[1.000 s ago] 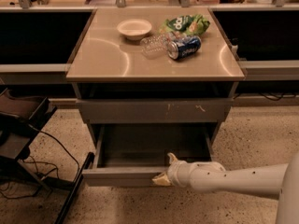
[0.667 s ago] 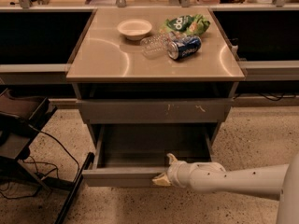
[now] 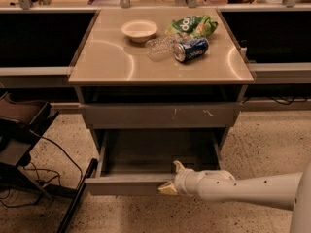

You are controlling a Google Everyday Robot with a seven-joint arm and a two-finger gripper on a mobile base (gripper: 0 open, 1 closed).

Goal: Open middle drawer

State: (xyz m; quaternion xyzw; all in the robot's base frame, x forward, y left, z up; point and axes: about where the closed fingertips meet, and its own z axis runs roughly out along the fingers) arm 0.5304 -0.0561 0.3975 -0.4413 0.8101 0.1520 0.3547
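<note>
The middle drawer point(image 3: 121, 184) is pulled out from the grey cabinet, low and towards me, with a plain flat front and a grey box inside. Above it is a shut grey front with pale scratch marks point(image 3: 160, 114). My gripper point(image 3: 172, 177) is at the top edge of the pulled-out front, right of its middle. One pale finger point(image 3: 179, 166) is inside the drawer and the other is outside, so the front panel is clamped between them. My white arm point(image 3: 252, 188) comes in from the lower right.
On the cabinet top point(image 3: 107, 62) are a white bowl point(image 3: 139, 29), a clear plastic bottle point(image 3: 158, 46), a blue can point(image 3: 190, 49) lying down and a green chip bag point(image 3: 194, 24). A black cart point(image 3: 19, 130) with cables stands on the floor at left.
</note>
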